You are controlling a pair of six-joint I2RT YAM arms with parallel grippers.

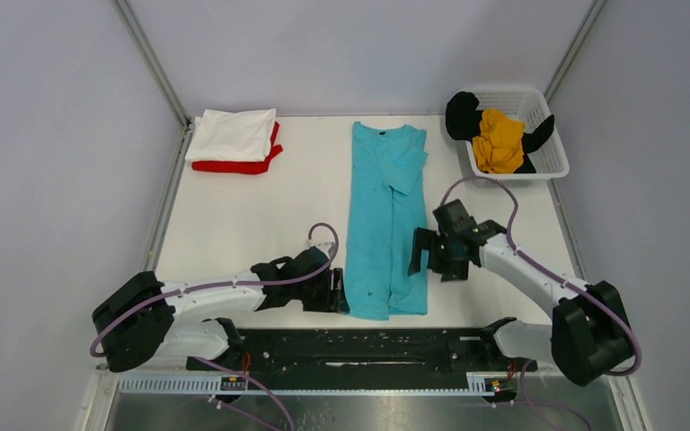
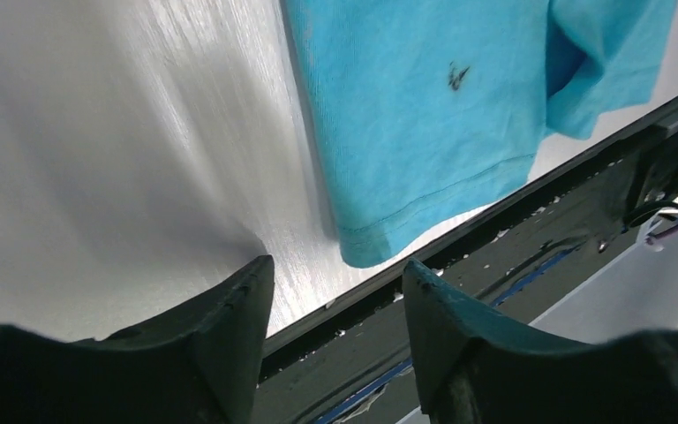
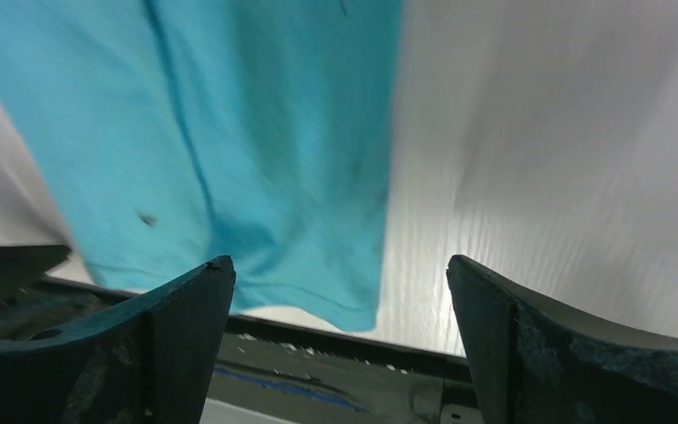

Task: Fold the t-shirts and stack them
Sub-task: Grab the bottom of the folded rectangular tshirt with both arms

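A: How much of the red t-shirt (image 1: 234,166) shows?

B: Only a rim; the white t-shirt (image 1: 232,135) lies over the rest. In the basket (image 1: 552,163) the mustard-yellow t-shirt (image 1: 498,141) hides the middle of the black t-shirt (image 1: 461,115).

A: And the turquoise t-shirt (image 2: 424,106)?

B: Both wrist views cut it off at the top edge (the right one is smeared, too). Its small dark mark (image 2: 457,76) is too tiny to identify.

A: The left gripper (image 1: 340,292) from above?

B: A dark lump, but its fingers can be made out.

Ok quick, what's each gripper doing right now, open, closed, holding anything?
Left gripper: open, holding nothing, by the near corner of the turquoise t-shirt.
Right gripper: wide open, holding nothing.
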